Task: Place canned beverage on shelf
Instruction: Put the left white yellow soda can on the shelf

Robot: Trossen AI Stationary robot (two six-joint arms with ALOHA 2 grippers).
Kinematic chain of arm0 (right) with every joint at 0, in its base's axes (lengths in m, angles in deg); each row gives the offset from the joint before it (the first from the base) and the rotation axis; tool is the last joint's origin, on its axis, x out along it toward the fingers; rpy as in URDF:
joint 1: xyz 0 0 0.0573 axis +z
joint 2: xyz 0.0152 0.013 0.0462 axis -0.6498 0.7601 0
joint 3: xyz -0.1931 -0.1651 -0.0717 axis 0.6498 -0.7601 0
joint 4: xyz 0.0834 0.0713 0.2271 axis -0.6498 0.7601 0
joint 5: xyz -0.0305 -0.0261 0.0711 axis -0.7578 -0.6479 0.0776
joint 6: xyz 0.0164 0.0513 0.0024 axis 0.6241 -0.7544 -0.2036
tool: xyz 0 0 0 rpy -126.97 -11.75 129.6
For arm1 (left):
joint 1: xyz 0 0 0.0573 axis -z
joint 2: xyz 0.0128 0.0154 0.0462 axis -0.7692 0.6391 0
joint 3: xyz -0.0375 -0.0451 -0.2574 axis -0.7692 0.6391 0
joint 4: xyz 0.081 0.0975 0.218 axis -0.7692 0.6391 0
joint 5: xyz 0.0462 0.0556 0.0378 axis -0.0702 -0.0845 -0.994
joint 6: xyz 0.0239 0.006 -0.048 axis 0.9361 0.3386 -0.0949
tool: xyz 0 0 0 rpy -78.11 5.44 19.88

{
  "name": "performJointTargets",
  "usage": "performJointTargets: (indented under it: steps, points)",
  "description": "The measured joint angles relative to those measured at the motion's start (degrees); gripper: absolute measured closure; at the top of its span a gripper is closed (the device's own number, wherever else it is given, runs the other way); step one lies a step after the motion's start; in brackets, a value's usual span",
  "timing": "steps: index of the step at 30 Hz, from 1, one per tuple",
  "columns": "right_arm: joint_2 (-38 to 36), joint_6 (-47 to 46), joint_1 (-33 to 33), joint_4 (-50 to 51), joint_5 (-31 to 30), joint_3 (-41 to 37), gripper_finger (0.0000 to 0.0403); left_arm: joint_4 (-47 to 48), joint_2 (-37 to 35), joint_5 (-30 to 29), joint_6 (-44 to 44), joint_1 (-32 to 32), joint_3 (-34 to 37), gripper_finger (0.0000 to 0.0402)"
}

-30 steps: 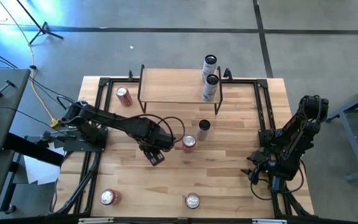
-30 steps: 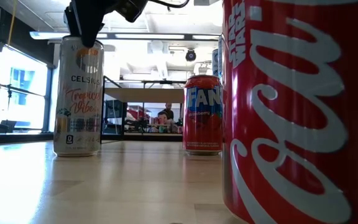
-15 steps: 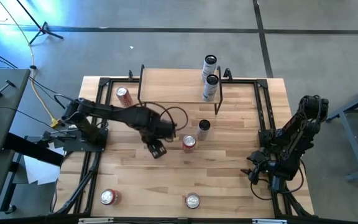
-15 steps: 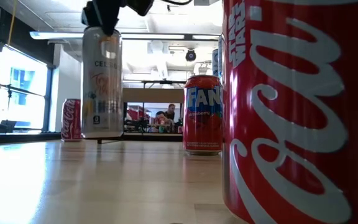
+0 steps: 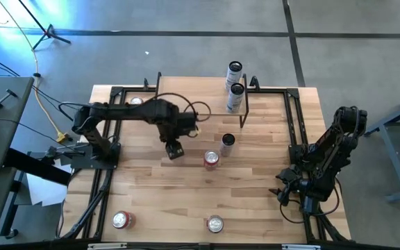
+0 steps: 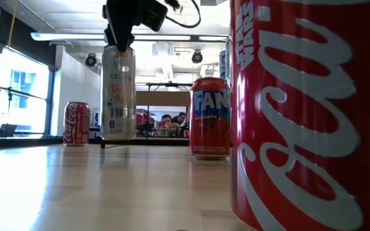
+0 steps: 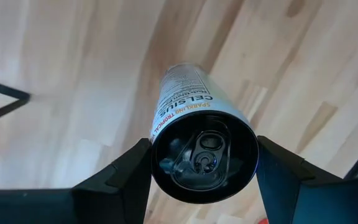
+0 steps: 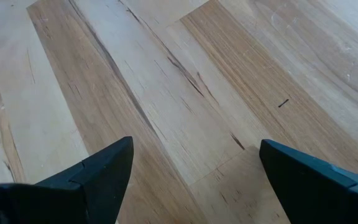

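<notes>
A tall slim silver Celsius can (image 6: 117, 93) hangs upright above the table with my left gripper (image 6: 122, 29) shut on its top. In the left wrist view the can's lid (image 7: 204, 155) sits between my two fingers. From above, my left gripper (image 5: 181, 132) is just in front of the shelf (image 5: 193, 97), whose wood top carries two cans (image 5: 236, 82) at its right end. My right gripper (image 8: 191, 174) stands open over bare wood at the table's right side (image 5: 304, 184). My left gripper pinches the can's top end (image 7: 160, 140), just below the rim, between its two fingers (image 7: 126, 177), one on each side. The fingers come from above and point down. The can hangs upright below them, its base (image 6: 117, 136) clear of the table.
A red Fanta can (image 5: 211, 159) and a dark can (image 5: 228, 141) stand right of my left gripper. A red can (image 5: 136, 103) stands by the shelf's left end. Two more red cans (image 5: 121, 220) (image 5: 215, 223) stand near the front edge. Black rails (image 5: 294, 125) frame the table.
My left gripper has carried the Celsius can from beside the Fanta can toward the table's far edge and the shelf. The can has risen off the table and stays upright. The wrist has rolled about its downward axis.
</notes>
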Motion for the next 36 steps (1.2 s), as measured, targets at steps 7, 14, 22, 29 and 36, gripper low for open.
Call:
performJointTargets:
  steps: [7,14,22,29,36]
  points:
    - [0.0,0.0,0.0,0.0,0.0,0.0,0.0064,2.5,1.7,-0.6,7.7,-4.8,0.0,0.0198]
    - [0.0,0.0,0.0,0.0,0.0,0.0,0.0064,2.1,4.8,-2.0,15.0,-8.1,-0.2,0.0198]
    - [0.0,0.0,0.0,0.0,0.0,0.0,0.0064,2.3,5.9,-4.8,20.1,-10.6,-1.4,0.0198]
    - [0.0,0.0,0.0,0.0,0.0,0.0,0.0064,2.5,6.0,-7.8,20.6,-12.6,-2.8,0.0198]
    - [0.0,0.0,0.0,0.0,0.0,0.0,0.0064,2.7,6.0,-6.7,20.6,-12.1,-2.8,0.0194]
